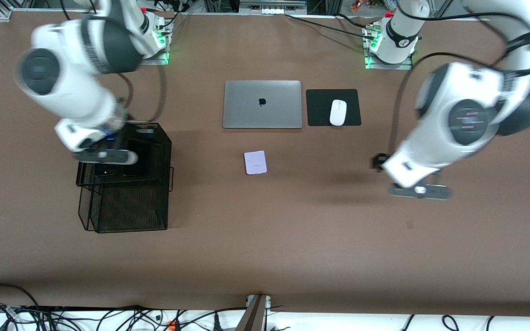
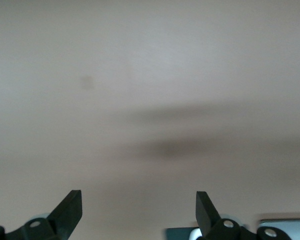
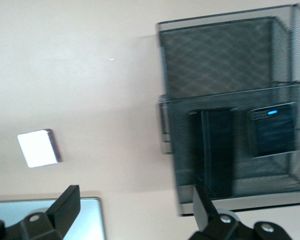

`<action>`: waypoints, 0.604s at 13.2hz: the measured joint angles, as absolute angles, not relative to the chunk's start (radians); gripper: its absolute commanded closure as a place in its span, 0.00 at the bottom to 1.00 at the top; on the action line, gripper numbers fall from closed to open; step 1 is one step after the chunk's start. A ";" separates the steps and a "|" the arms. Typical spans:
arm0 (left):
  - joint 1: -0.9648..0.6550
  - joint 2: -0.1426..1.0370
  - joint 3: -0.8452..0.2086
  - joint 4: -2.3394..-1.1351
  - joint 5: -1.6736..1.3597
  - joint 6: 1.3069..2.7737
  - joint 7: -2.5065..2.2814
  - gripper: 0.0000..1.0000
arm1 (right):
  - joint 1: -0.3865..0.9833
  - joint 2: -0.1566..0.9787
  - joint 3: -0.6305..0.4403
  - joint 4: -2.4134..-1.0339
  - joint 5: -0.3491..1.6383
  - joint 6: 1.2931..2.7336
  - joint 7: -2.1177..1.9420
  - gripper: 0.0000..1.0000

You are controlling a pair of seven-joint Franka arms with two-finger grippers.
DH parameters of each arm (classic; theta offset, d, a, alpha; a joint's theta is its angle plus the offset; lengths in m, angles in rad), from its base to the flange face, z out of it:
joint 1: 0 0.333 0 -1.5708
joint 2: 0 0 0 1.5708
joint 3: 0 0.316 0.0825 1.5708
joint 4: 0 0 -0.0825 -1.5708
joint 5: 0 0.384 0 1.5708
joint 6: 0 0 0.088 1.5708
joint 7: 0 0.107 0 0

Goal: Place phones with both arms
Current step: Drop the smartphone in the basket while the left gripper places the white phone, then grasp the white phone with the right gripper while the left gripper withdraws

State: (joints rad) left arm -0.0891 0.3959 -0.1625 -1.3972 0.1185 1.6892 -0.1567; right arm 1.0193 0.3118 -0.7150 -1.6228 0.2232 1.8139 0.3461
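Observation:
The pale lilac-white phone point(image 1: 255, 162) lies flat on the brown table, nearer to the front camera than the laptop; it also shows in the right wrist view point(image 3: 38, 148). The long slim black slab point(image 3: 217, 150) and the squarish black folded phone point(image 3: 272, 130) lie in a black mesh basket point(image 1: 127, 207) toward the right arm's end of the table. My right gripper point(image 1: 108, 158) is over that basket, open and empty point(image 3: 135, 210). My left gripper point(image 1: 419, 191) is over bare table toward the left arm's end, open and empty point(image 2: 139, 210).
A silver laptop point(image 1: 262, 104) lies closed between the two bases. Beside it, toward the left arm's end, a white mouse point(image 1: 337, 112) sits on a black pad point(image 1: 320, 108). The mesh basket point(image 3: 215, 60) has tall walls.

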 measured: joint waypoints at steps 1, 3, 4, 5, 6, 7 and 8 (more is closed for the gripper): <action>-0.042 0.369 -0.161 -1.398 0.118 1.686 -0.104 0.00 | 1.063 0.356 -0.706 -1.591 0.235 1.816 0.409 0.00; 0.039 0.304 -0.161 -1.417 0.118 1.681 -0.044 0.00 | 1.125 0.456 -0.668 -1.515 0.278 1.829 0.527 0.00; 0.067 0.259 -0.161 -1.448 0.118 1.679 -0.025 0.00 | 1.138 0.508 -0.637 -1.471 0.297 1.841 0.579 0.00; 0.083 0.205 -0.159 -1.492 0.118 1.681 -0.017 0.00 | 1.143 0.557 -0.604 -1.430 0.305 1.862 0.620 0.00; 0.085 0.146 -0.150 -1.547 0.118 1.696 -0.016 0.00 | 1.144 0.601 -0.572 -1.400 0.308 1.893 0.650 0.00; 0.084 0.089 -0.139 -1.609 0.116 1.730 -0.016 0.00 | 1.143 0.638 -0.547 -1.383 0.309 1.927 0.668 0.00; 0.077 0.033 -0.123 -1.676 0.105 1.764 -0.015 0.00 | 1.143 0.670 -0.528 -1.376 0.311 1.965 0.673 0.00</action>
